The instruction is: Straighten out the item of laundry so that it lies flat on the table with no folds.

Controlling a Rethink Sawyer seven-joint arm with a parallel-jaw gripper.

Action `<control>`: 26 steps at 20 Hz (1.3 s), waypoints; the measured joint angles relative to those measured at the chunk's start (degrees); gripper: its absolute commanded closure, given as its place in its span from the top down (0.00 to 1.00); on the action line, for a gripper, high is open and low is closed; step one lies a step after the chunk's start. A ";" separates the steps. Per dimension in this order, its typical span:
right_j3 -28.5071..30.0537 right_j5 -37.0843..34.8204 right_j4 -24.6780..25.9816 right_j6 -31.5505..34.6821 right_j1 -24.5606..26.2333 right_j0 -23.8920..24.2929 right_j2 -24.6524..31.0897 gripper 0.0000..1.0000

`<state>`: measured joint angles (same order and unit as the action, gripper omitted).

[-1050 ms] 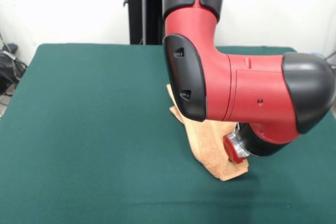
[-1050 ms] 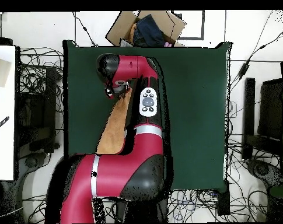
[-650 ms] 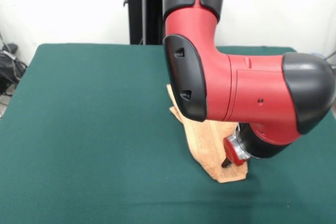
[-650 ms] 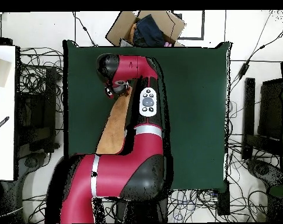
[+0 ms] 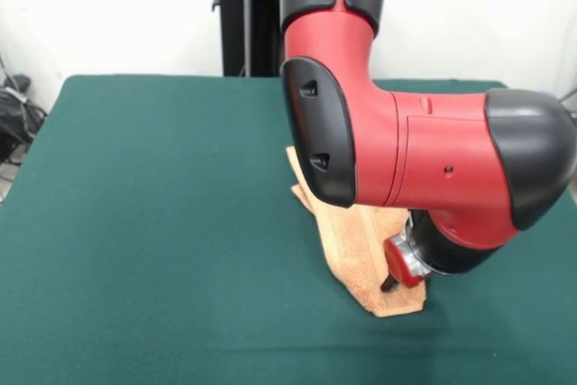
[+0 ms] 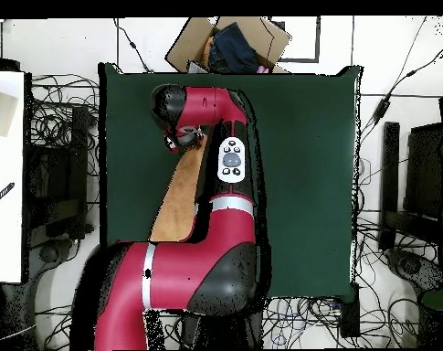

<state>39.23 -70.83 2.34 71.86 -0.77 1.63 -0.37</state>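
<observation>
The peach-orange terry towel lies on the green table as a long, narrow folded strip, not flat, running from under the red arm toward the near side. The gripper is down at the strip's near end; whether it is clenched or released cannot be told from either view.

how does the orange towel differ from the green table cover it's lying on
The peach-orange terry towel is small and narrow; the dark green felt-covered table is far wider. The towel looks folded into a long strip, while the table cloth lies smooth. The red and black arm hides much of the towel, little of the table. Both are plain single-colour fabric.
</observation>
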 measured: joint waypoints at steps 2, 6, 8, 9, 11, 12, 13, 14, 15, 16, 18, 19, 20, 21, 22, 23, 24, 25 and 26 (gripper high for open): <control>0.00 0.00 0.01 0.00 -0.01 -0.03 -0.04 1.00; 0.00 0.05 0.04 0.00 -0.04 -0.19 -0.17 1.00; 0.00 0.06 0.04 0.00 -0.06 -0.26 -0.21 1.00; 0.00 0.07 0.04 0.00 -0.11 -0.35 -0.23 1.00; -0.04 -0.02 0.00 0.00 -0.18 -0.43 -0.23 1.00; -0.06 -0.11 -0.02 0.00 -0.22 -0.48 -0.22 1.00; -0.11 -0.17 -0.02 0.00 -0.30 -0.53 -0.22 1.00; -0.17 -0.24 -0.02 0.00 -0.38 -0.58 -0.22 1.00; -0.24 -0.27 -0.07 0.00 -0.46 -0.61 -0.22 1.00; -0.32 -0.30 -0.13 0.00 -0.55 -0.65 -0.22 1.00; -0.67 -0.48 -0.31 0.00 -0.91 -0.73 -0.22 1.00; -0.77 -0.54 -0.35 -0.01 -1.02 -0.74 -0.22 1.00; -1.08 -0.75 -0.51 -0.01 -1.23 -0.75 -0.22 1.00; -1.26 -0.85 -0.59 -0.01 -1.30 -0.75 -0.22 1.00; -1.43 -0.98 -0.67 -0.01 -1.38 -0.76 -0.22 1.00; -1.84 -1.26 -0.94 -0.01 -1.60 -0.76 -0.22 1.00; -2.00 -1.43 -1.17 -0.01 -1.76 -0.76 -0.22 1.00; -2.05 -1.53 -1.40 -0.01 -1.89 -0.76 -0.22 1.00; -2.10 -1.63 -1.63 -0.01 -2.02 -0.76 -0.22 1.00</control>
<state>37.13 -72.46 0.71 71.85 -2.79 0.88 -0.60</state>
